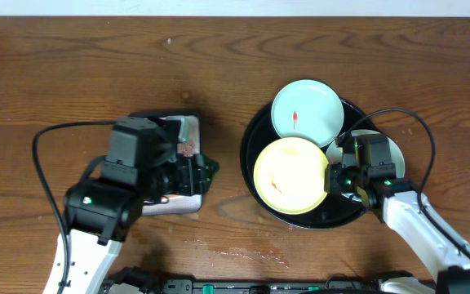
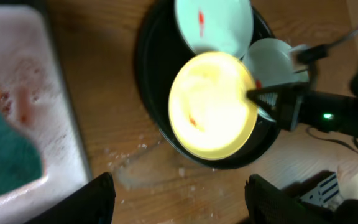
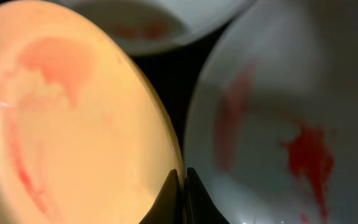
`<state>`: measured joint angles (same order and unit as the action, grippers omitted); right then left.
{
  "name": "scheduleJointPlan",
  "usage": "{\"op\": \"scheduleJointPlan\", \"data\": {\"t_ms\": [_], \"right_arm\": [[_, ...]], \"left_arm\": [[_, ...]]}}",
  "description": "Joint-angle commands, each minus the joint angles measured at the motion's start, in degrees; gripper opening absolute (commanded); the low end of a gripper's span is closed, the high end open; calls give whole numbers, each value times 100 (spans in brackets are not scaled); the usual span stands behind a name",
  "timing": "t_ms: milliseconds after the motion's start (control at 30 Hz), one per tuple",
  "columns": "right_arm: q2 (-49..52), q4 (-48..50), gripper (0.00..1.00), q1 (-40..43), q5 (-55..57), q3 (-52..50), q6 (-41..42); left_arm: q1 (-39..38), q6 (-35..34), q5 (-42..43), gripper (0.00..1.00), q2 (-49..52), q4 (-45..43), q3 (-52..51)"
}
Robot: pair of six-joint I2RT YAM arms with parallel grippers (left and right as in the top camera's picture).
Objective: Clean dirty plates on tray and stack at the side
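The black tray (image 1: 250, 159) holds three smeared plates. A pale yellow plate (image 1: 288, 175) lies at the front, a mint plate (image 1: 306, 112) at the back, and another mint plate (image 1: 386, 149) at the right, partly under my right arm. My right gripper (image 1: 330, 176) is shut on the yellow plate's right rim (image 3: 166, 155), its fingers (image 3: 194, 199) pinched together there. Red sauce marks the mint plate (image 3: 278, 124) beside it. My left gripper (image 2: 179, 186) hangs open over bare wood between the silver tray and the black tray (image 2: 151, 93), holding nothing.
A small silver tray (image 1: 188, 129) with foamy water sits under my left arm. A green sponge (image 2: 5, 152) lies in it. Water drops (image 1: 247, 255) spot the wood near the front edge. A black cable (image 1: 419, 131) loops right of the tray.
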<state>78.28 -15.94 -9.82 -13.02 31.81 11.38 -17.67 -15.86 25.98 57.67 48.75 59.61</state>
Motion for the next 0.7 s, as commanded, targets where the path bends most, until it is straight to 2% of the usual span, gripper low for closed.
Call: {"op": "scheduleJointPlan", "data": {"t_ms": [0, 100, 133, 167, 200, 267, 333, 467, 567, 667], "right_arm": [[328, -166, 1, -42, 7, 81, -271], [402, -173, 1, -42, -223, 81, -271], [402, -153, 4, -39, -275, 81, -269], [402, -133, 14, -39, -289, 81, -269], [402, -129, 20, -39, -289, 81, -269], [402, -195, 24, -39, -293, 81, -229], [400, -275, 29, -39, -367, 81, -111], [396, -295, 27, -39, -767, 81, -111], [393, -243, 25, -39, -1532, 81, -111], [393, -256, 24, -39, -1600, 81, 94]], "left_arm": [[-509, -433, -603, 68, 166, -286, 127], [-861, -772, -970, 68, 435, -393, 127], [-957, -852, -1051, 74, 544, -417, 127], [-1049, -855, -1029, 81, 691, -485, 127], [-1084, -861, -977, 83, 780, -555, 127], [-1108, -949, -822, 88, 951, -656, 127], [-1108, -992, -713, 88, 1093, -817, 127], [-1108, -859, -721, 87, 1257, -1045, 127], [-1108, -822, -721, 87, 1377, -1163, 127], [-1108, -820, -721, 87, 1462, -1165, 127]]}}
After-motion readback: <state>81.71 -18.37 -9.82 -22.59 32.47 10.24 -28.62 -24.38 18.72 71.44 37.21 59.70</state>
